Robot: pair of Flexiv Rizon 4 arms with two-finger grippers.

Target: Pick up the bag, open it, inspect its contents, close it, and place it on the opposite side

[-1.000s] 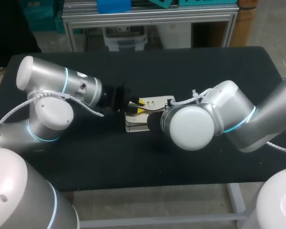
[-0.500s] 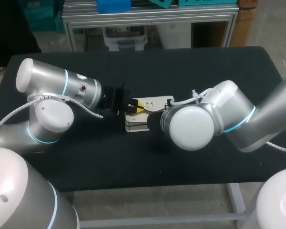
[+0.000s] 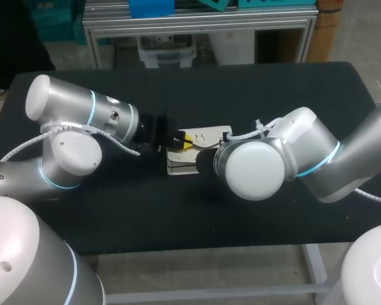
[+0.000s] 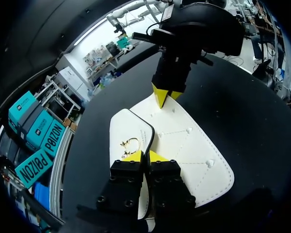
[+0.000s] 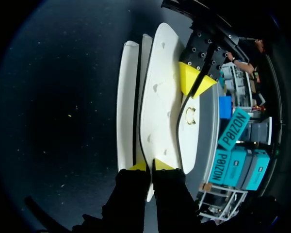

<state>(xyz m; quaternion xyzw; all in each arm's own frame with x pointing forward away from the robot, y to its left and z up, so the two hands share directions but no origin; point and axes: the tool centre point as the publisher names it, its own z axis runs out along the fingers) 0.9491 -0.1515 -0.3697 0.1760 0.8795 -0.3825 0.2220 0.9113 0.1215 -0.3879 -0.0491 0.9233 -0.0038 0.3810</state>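
Left wrist view: left gripper (image 4: pixel 146 156) pinched tight on edge of flap (image 4: pixel 126 124) of white bag (image 4: pixel 194 150), just beside gold clasp ring (image 4: pixel 130 144). Right gripper (image 5: pixel 150 165) clamped on bag's opposite end, facing left one. Bag at middle of table (image 3: pixel 114 216), well apart from every edge. Probably opening step, flap partly parted. Next: peel flap back with left, pin body steady with right.

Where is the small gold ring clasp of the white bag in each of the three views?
Head view: gold ring clasp on the white bag at mid-table, beside the left arm's jaws.
Left wrist view: clasp on the flap just ahead of its own jaws.
Right wrist view: clasp on the far flap, beside the other arm's jaws.
Shared landmark: the left arm's yellow-tipped jaws, close to the clasp everywhere.
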